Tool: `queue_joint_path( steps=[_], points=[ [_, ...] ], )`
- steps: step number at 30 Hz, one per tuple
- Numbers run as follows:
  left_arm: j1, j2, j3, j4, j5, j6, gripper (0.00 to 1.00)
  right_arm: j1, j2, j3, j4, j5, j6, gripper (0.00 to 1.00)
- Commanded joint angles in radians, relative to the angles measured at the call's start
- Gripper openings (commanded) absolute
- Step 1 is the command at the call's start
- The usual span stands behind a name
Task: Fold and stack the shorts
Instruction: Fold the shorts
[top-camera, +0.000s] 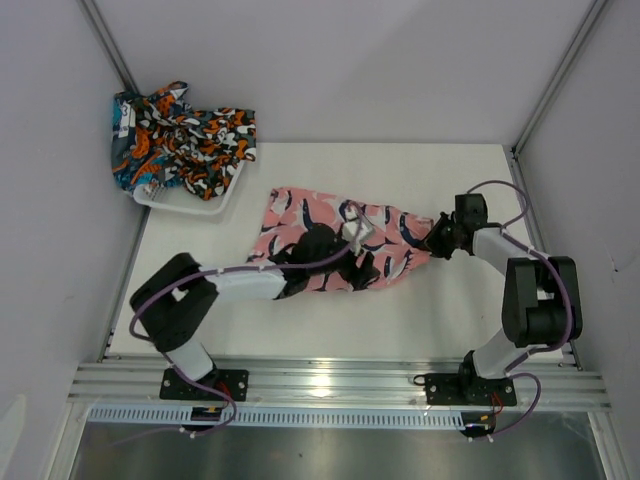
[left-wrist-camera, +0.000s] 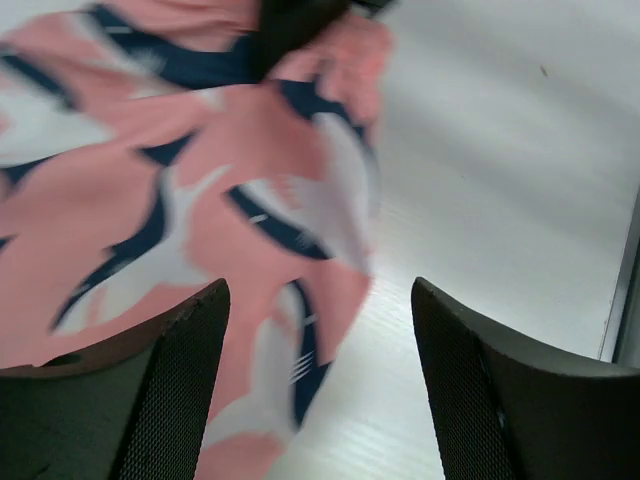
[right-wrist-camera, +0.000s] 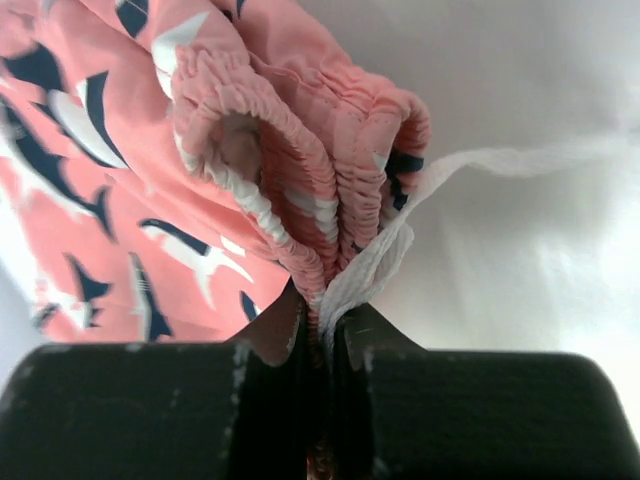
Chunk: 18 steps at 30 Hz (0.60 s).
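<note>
A: Status pls, which step am I on?

B: Before the first fold, by my read. Pink shorts (top-camera: 300, 232) lie rumpled mid-table, not flat yet. Other shorts (top-camera: 215, 150), in a busy orange, navy and white print, are heaped in the basket (top-camera: 185, 207) at 10 o'clock, so no stack is started.

A: R side?

B: Right gripper (right-wrist-camera: 320, 312) is clamped tight on the waistband (right-wrist-camera: 300, 190) plus the white drawstring (right-wrist-camera: 480, 165), at the shorts' 3 o'clock end. Fabric is bunched into the jaws, several layers thick.

A: And L?

B: Left gripper (left-wrist-camera: 318, 295) is spread wide with nothing in it. It hangs over the cloth's middle, pink fabric under one finger, bare table (top-camera: 450, 310) under the other. Its wrist view is blurry, so I can't tell if it touches.

A: Next move?

B: My guess: L needs a grab on the hem toward 9 o'clock, then both arms pull apart to flatten before folding. Watch the drawstring, it may slip out or snag.
</note>
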Motion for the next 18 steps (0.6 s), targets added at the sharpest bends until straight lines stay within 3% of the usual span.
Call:
queue_joint_path(
  steps=[1,4,8,14,17,18],
  points=[
    [0.091,-0.158,-0.048,0.060,0.075,-0.169,0.76,-0.014,-0.052,0.036,-0.264,0.130,-0.180,0.00],
    [0.140,-0.244,-0.028,-0.090,-0.107,-0.197,0.81,-0.020,-0.144,0.035,-0.341,0.187,-0.209,0.00],
    [0.219,-0.240,0.018,-0.195,-0.175,-0.254,0.82,-0.015,-0.252,0.039,-0.435,0.190,-0.237,0.00],
    [0.243,-0.090,0.069,-0.017,-0.088,-0.373,0.81,0.008,-0.341,0.003,-0.466,0.166,-0.211,0.00],
    [0.235,0.033,0.105,0.069,-0.030,-0.473,0.75,0.015,-0.338,0.029,-0.489,0.178,-0.210,0.00],
    [0.227,0.059,0.136,0.071,-0.028,-0.485,0.69,0.025,-0.338,0.039,-0.505,0.198,-0.211,0.00]
  ],
)
